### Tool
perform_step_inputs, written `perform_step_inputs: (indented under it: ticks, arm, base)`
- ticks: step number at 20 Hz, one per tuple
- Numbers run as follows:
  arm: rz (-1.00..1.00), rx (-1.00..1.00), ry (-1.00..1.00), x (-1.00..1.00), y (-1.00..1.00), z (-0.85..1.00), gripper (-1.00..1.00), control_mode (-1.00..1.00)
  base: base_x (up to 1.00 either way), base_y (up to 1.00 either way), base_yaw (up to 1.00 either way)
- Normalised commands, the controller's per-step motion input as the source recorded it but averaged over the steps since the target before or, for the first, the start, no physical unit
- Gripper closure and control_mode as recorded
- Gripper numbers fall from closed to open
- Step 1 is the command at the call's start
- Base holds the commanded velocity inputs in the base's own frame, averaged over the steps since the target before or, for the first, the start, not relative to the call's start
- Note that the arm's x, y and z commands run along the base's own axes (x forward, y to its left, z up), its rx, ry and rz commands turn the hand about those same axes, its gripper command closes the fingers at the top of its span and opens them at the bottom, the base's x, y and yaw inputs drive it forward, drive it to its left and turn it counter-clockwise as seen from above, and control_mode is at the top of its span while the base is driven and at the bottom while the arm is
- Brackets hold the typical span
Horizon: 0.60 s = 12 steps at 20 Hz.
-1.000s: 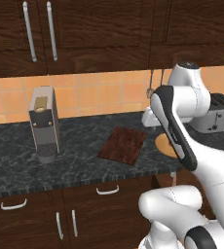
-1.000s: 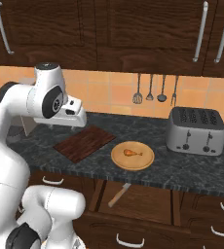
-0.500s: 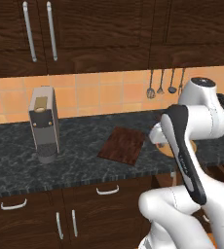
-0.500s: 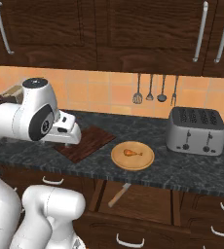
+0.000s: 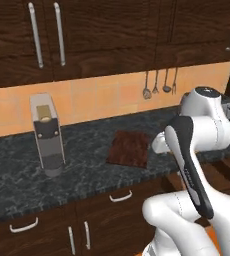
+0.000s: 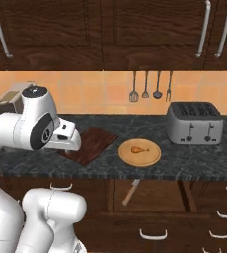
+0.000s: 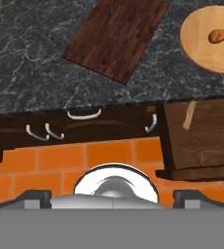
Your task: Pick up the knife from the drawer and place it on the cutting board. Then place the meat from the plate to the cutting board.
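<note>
On the tabletop (image 6: 194, 158) we count one cutting board (image 6: 88, 145), one plate (image 6: 139, 152) bearing one piece of meat (image 6: 140, 149), one toaster (image 6: 193, 123) and one grey coffee machine (image 5: 48, 135). We count four utensils (image 6: 151, 87) hanging on the wall. Below, we count one open drawer (image 7: 201, 138) containing one knife (image 7: 189, 115).

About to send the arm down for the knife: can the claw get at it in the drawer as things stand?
Probably yes. The drawer stands pulled open, and the knife lies bare inside with nothing over it. The claw is above and to one side.
</note>
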Motion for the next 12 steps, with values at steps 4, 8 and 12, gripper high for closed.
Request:
perform_step_inputs:
  ticks: [4, 8, 12]
  arm:
    - [0.00, 0.00, 0.00, 0.00, 0.00, 0.00, -1.00, 1.00]
    - [0.00, 0.00, 0.00, 0.00, 0.00, 0.00, -1.00, 1.00]
    - [0.00, 0.00, 0.00, 0.00, 0.00, 0.00, -1.00, 1.00]
  base:
    - [0.08, 0.57, -0.64]
    - [0.40, 0.18, -0.55]
    - [0.42, 0.30, -0.49]
